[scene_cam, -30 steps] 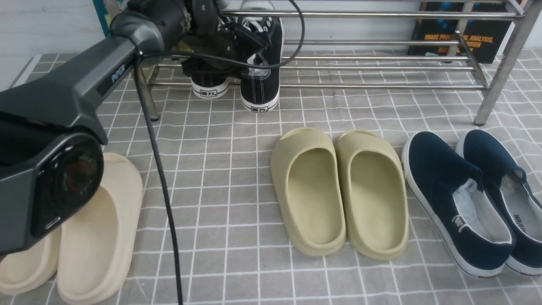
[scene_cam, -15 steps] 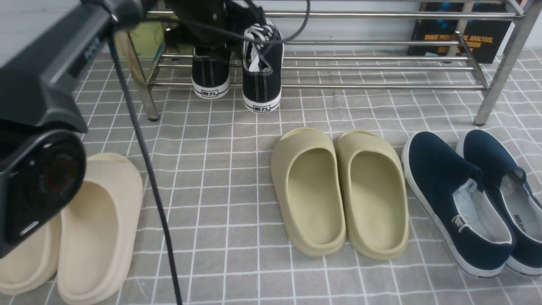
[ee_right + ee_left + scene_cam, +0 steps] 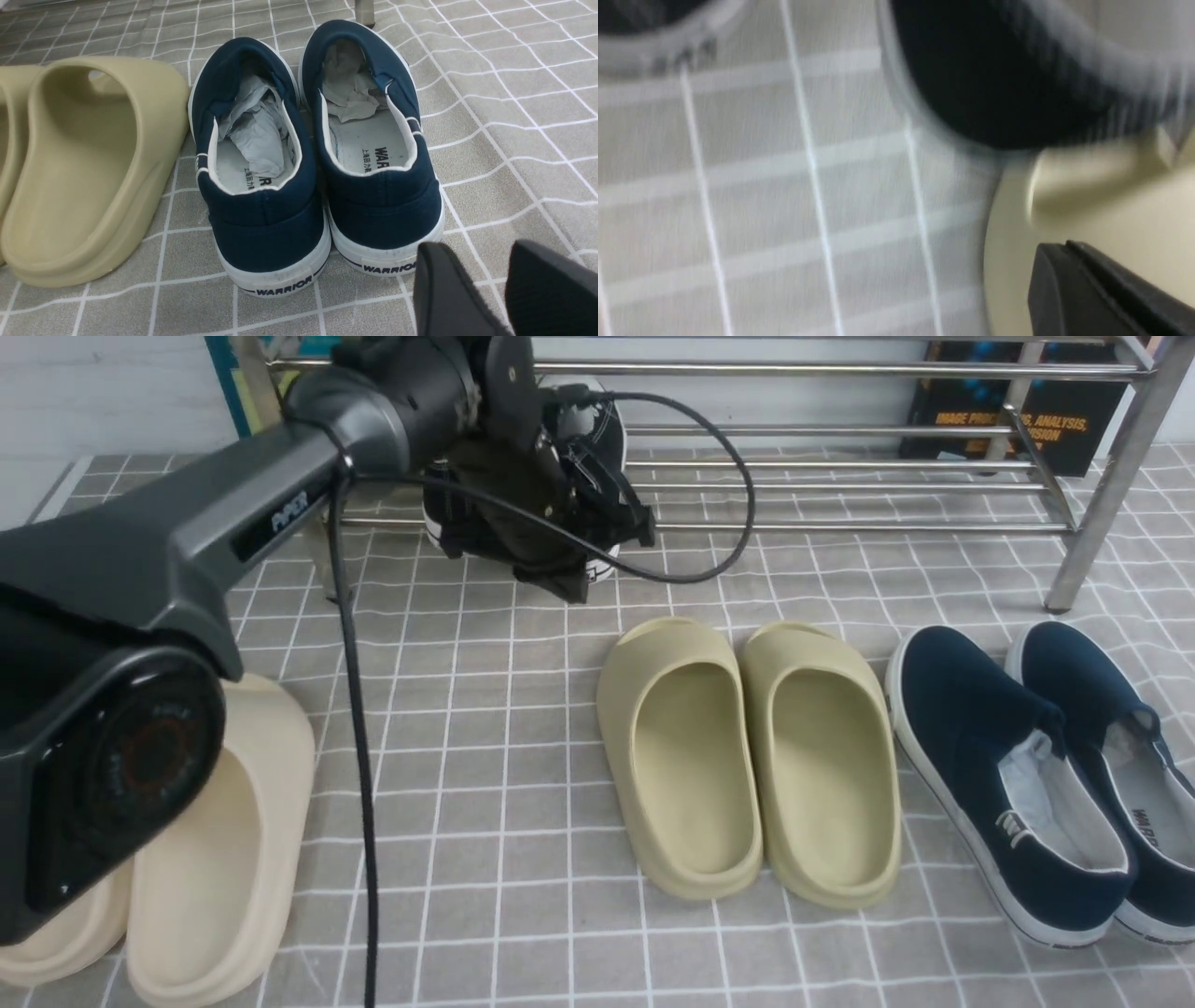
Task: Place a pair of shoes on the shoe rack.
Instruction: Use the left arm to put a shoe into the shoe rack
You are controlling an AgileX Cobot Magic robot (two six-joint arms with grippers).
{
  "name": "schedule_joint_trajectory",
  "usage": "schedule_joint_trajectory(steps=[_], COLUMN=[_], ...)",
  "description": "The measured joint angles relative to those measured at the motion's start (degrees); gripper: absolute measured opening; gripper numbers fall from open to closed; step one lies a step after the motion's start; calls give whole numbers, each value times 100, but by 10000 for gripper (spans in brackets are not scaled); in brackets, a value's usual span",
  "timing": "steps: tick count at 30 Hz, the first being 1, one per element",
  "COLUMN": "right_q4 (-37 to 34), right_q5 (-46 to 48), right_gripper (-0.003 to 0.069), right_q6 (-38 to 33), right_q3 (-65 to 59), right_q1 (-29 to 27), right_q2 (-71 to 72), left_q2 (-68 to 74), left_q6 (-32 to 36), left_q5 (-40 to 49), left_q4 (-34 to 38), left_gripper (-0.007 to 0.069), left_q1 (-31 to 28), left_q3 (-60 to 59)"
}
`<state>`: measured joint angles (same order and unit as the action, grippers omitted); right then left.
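Note:
The two black sneakers (image 3: 605,437) stand side by side on the low tier of the silver shoe rack (image 3: 840,369), heels towards me. My left arm hides most of them. My left gripper (image 3: 565,586) hangs just in front of their heels, above the cloth and clear of them. In the blurred left wrist view the sneaker heels (image 3: 994,70) lie at the top. The gripper (image 3: 1066,245) shows as one dark block, fingers together and empty, over an olive slide (image 3: 1111,196). My right gripper (image 3: 490,252) is slightly open and empty on the near side of the navy slip-ons (image 3: 317,154).
Olive slides (image 3: 747,756) lie mid-floor and navy slip-ons (image 3: 1008,765) at the right. Beige slides (image 3: 215,840) lie at the left under my left arm. A black cable (image 3: 355,756) hangs from that arm. A dark book (image 3: 1018,411) leans behind the rack.
My left arm came down in front of the sneakers' heels. The right sneaker settled on the rack bars. The other shoes have not moved.

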<state>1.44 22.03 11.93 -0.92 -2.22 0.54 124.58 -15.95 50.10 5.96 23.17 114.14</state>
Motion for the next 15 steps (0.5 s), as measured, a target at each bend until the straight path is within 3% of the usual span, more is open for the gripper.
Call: schedule_joint_trajectory(steps=[3, 15], right_q4=[0, 0], right_q5=[0, 0], right_gripper=[239, 239], right_q6=[0, 0], right_q3=[0, 0], right_q1=[0, 0], right_q2=[0, 0], left_q2=[0, 322], left_q6=[-188, -496], left_q5=[-452, -340], left_q4=[-160, -173], left_gripper=[-13, -13], left_q1=[-20, -192], left_q3=[33, 584])
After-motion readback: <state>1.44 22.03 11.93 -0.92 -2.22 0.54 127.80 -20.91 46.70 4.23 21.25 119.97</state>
